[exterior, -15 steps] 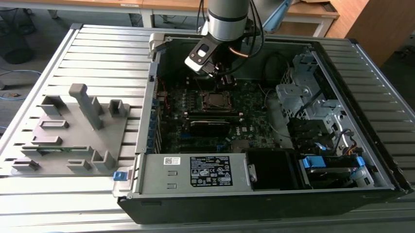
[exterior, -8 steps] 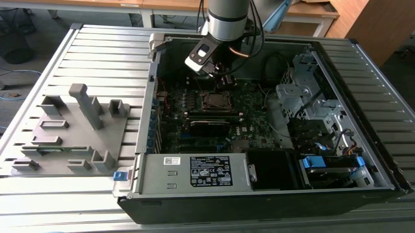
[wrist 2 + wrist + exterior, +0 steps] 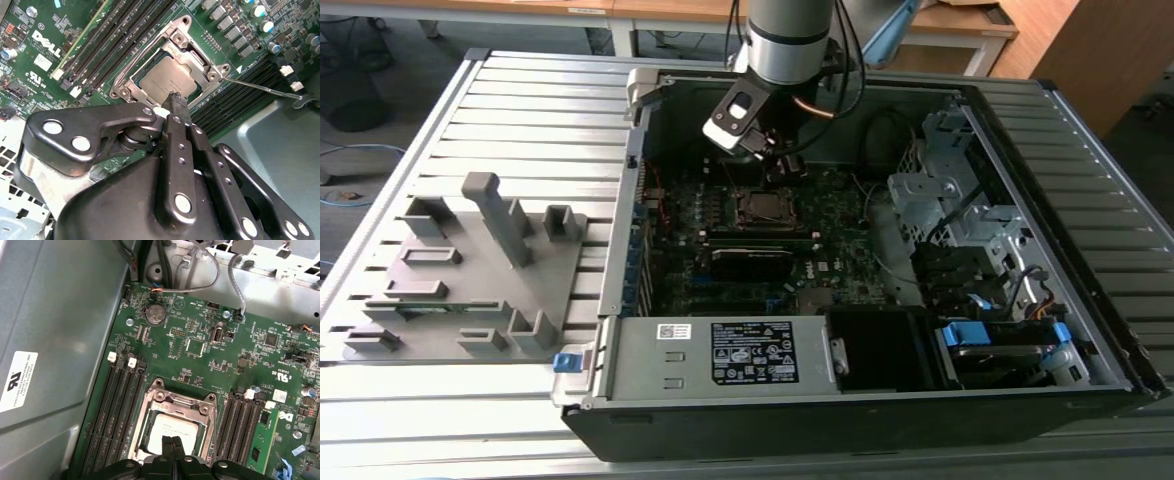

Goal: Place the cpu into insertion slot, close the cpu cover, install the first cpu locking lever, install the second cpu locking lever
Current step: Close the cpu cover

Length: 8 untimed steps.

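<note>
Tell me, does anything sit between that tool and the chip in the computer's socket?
Nothing visible does. The tool, its fingers together, hangs close over the cpu, which lies in the socket with the cpu cover framing it. The chip's metal top shows bare through the cover's window.

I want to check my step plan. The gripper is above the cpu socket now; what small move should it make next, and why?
Probably shift the shut gripper toward the thin locking lever. The cpu lies seated and the cpu cover appears down over it, while that lever juts out from the cover's corner, seemingly unlatched.
</note>
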Motion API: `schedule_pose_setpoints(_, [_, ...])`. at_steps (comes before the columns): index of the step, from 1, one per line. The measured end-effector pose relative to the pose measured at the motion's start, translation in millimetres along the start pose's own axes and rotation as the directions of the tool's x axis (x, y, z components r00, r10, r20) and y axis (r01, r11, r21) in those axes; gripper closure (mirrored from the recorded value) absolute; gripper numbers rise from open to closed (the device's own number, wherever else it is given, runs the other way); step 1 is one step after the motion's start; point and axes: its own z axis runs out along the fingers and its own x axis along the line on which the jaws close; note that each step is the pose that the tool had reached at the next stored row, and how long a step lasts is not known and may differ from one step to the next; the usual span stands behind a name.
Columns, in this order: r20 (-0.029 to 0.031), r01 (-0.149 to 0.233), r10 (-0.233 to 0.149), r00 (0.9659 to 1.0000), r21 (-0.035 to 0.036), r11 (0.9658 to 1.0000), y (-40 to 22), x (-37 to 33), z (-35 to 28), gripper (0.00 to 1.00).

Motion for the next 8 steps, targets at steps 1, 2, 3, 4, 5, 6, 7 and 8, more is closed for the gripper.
schedule_pose_setpoints(1, [0.0, 0.0, 0.0, 1.0, 0.0, 1.0, 0.0, 0.0, 0.0, 0.89])
schedule_pose_setpoints(2, [0.0, 0.0, 0.0, 1.0, 0.0001, 1.0, 0.0, 0.0, 0.0, 0.89])
schedule_pose_setpoints(3, [0.0, 0.0, 0.0, 1.0, 0.0001, 1.0, 0.0, 0.0, 0.0, 0.89])
schedule_pose_setpoints(4, [0.0, 0.0, 0.0, 1.0, 0.0001, 1.0, 0.0, 0.0, 0.0, 0.89])
schedule_pose_setpoints(5, [0.0, 0.0, 0.0, 1.0, 0.0001, 1.0, 0.0, 0.0, 0.0, 0.89])
schedule_pose_setpoints(6, [0.0, 0.001, -0.001, 1.0, 0.0001, 1.0, 0.0, 0.0, 0.0, 0.89])
schedule_pose_setpoints(7, [0.0, 0.001, -0.001, 1.0, 0.0001, 1.0, 0.0, 0.0, 0.0, 0.89])
schedule_pose_setpoints(8, [0.0, 0.001, -0.001, 1.0, 0.0001, 1.0, 0.0, 0.0, 0.0, 0.89])
